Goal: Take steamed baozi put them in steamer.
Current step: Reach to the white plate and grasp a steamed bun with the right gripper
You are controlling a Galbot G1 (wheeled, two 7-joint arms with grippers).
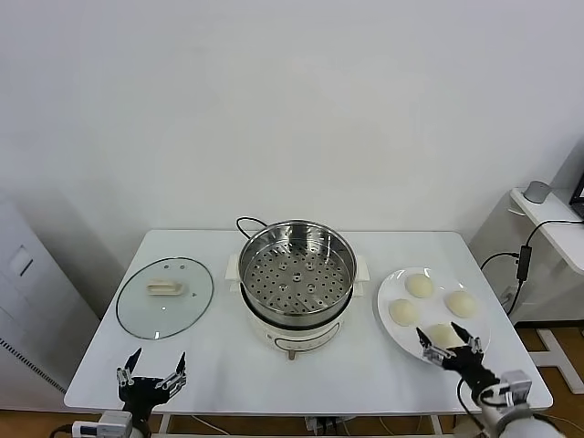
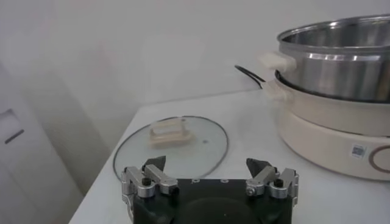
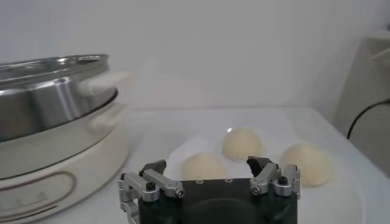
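The steel steamer [image 1: 297,269] with its perforated bottom sits empty on a white cooker base at the table's middle. Four cream-white baozi lie on a white plate [image 1: 391,294] to its right: one far [image 1: 419,285], one right [image 1: 460,303], one left [image 1: 403,312] and one near [image 1: 444,334]. My right gripper [image 1: 448,341] is open and empty at the plate's near edge, just before the near baozi. The right wrist view shows its open gripper [image 3: 210,170] facing three baozi [image 3: 204,165]. My left gripper [image 1: 158,358] is open and empty near the table's front left.
A round glass lid [image 1: 165,297] with a white handle lies flat left of the steamer, ahead of my left gripper [image 2: 207,167]. A black cord [image 1: 246,222] loops behind the cooker. A side table with cables stands to the far right.
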